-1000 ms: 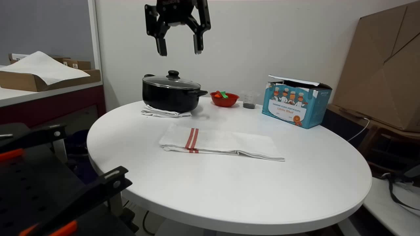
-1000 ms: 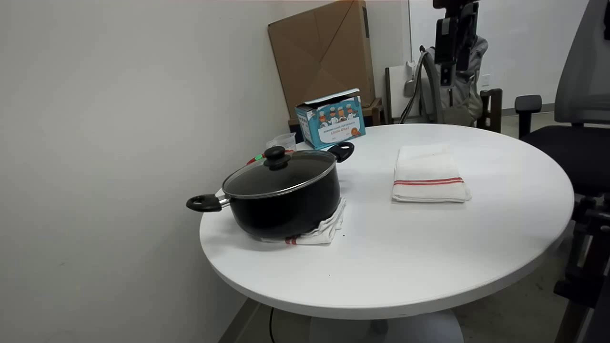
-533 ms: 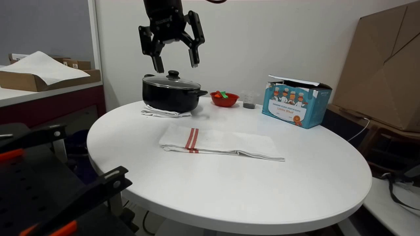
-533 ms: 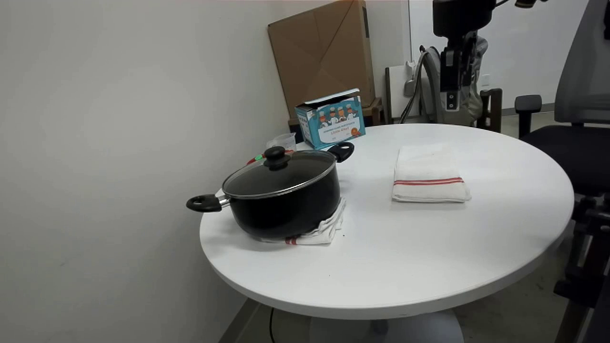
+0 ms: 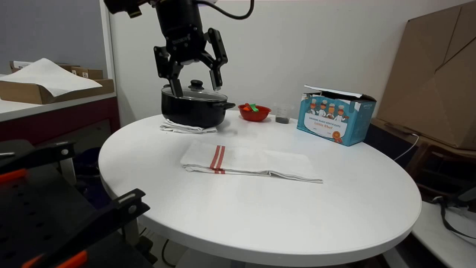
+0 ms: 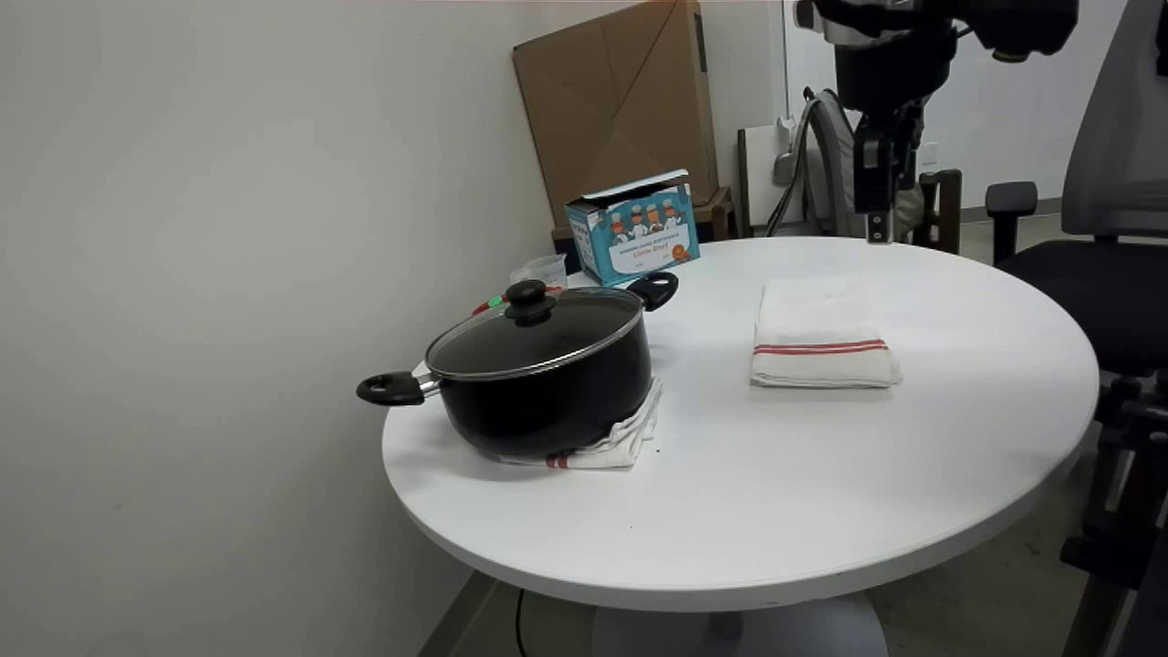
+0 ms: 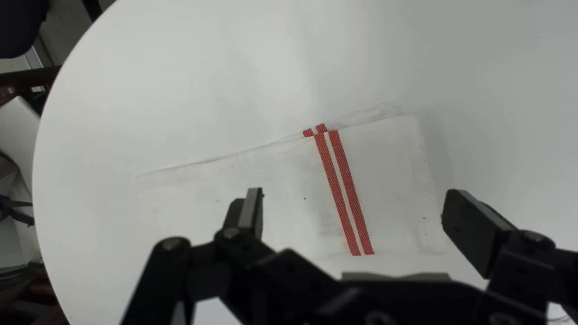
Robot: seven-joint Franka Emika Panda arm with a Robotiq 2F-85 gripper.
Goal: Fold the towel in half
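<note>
White round table (image 5: pixel 238 223), pale wall (image 5: pixel 282 44) behind. In an exterior view, left to right, we log: gripper (image 5: pixel 197 91) above the table, fingers (image 5: pixel 216 80) spread; black pot (image 5: pixel 193 110) on a cloth (image 5: pixel 184 128); towel (image 5: pixel 256 162) lying folded on the table, 2 red stripes (image 5: pixel 220 159); blue box (image 5: pixel 327 117).

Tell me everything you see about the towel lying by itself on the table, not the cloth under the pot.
The towel is white, woven-looking cloth with two red stripes across it, nearer one end. It lies flat on the white table, folded into a longish rectangle; layers show along one long edge, a little rumpled. Only the table appears to touch it: the open hand is above, not in contact.
</note>
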